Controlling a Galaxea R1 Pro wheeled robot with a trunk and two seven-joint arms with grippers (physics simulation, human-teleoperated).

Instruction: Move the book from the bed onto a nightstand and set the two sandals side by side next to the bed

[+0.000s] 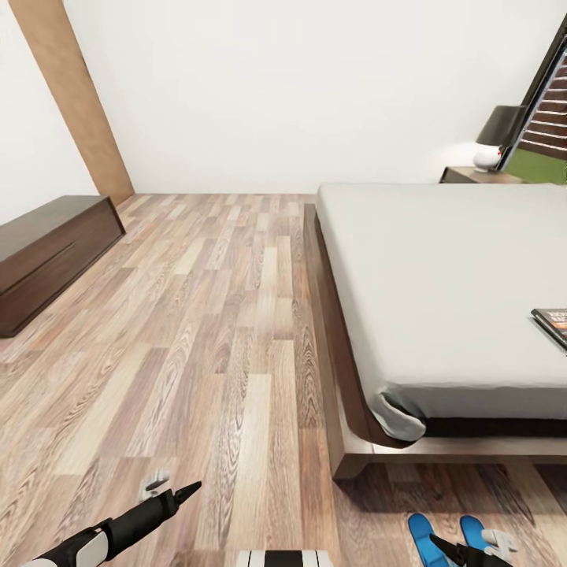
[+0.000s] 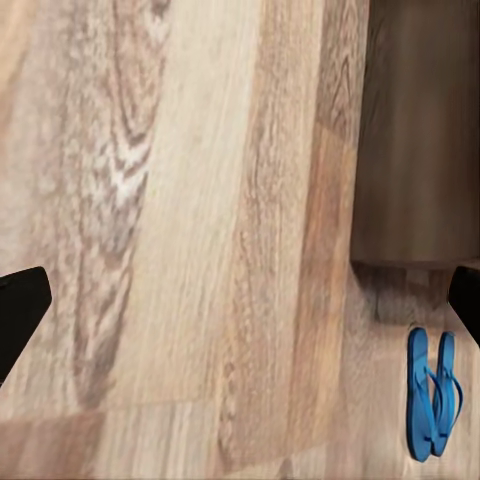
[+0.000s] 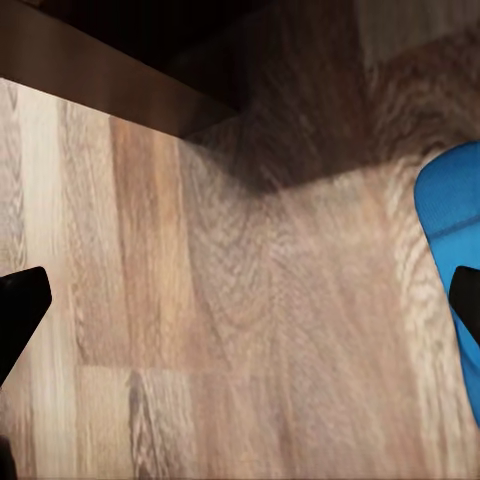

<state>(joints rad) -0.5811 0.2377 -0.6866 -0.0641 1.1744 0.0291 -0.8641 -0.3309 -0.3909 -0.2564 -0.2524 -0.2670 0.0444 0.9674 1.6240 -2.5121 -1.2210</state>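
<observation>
Right gripper (image 1: 465, 551): hovering low, jaws spread, gripping nothing.
Two bright blue flat sandals (image 1: 445, 537): lying side by side just beneath it, long axes pointing at the pale grey-white bed (image 1: 441, 291).
Left gripper (image 1: 185, 494): spread, empty, well apart.
Dark paperback book (image 1: 553, 323): on the mattress, beyond the right gripper.

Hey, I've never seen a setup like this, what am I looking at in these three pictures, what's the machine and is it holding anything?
This is a simulated two-armed robot in a bedroom. The big picture comes from a camera on its head, looking down; the left gripper and right gripper poke in at the bottom edge. The other two pictures come from cameras on each wrist, aimed at the wood floor.

A bed stands to the right, with a book lying on the mattress. Two blue sandals lie side by side on the floor at the bed's foot. A nightstand with a lamp stands beyond the bed, a dresser to the left. Both grippers look open and empty.
</observation>
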